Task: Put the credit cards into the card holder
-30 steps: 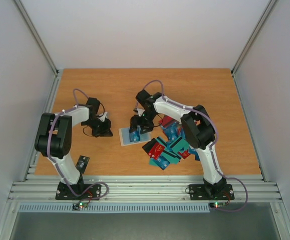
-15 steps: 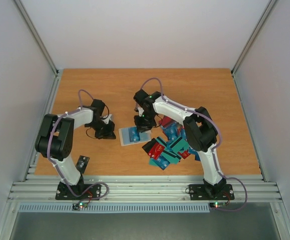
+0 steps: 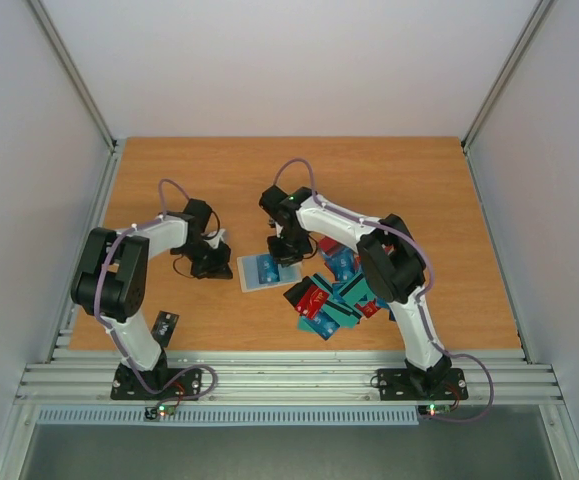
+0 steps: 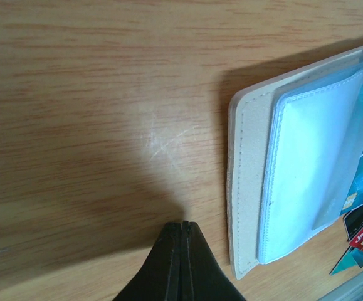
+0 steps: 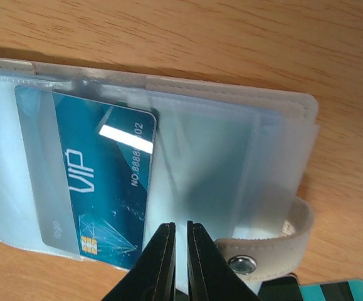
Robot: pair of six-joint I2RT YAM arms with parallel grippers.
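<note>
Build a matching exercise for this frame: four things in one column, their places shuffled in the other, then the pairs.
1. left end effector
2. right end effector
3. VIP card
4. loose credit cards

A. slid into the card holder
B. heaped on the table, right of the card holder
C. over the card holder's clear sleeves
D. shut, beside the card holder's edge

Pairs: 1-D, 2-C, 3-A, 4-B

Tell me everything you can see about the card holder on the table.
The card holder lies open and flat on the wooden table, beside the card pile. It has a cream cover with stitched edges, clear plastic sleeves, and a strap with a metal snap. A blue VIP card sits in one sleeve. The right hand hovers at its sleeves, nearly closed; contact unclear.
</note>
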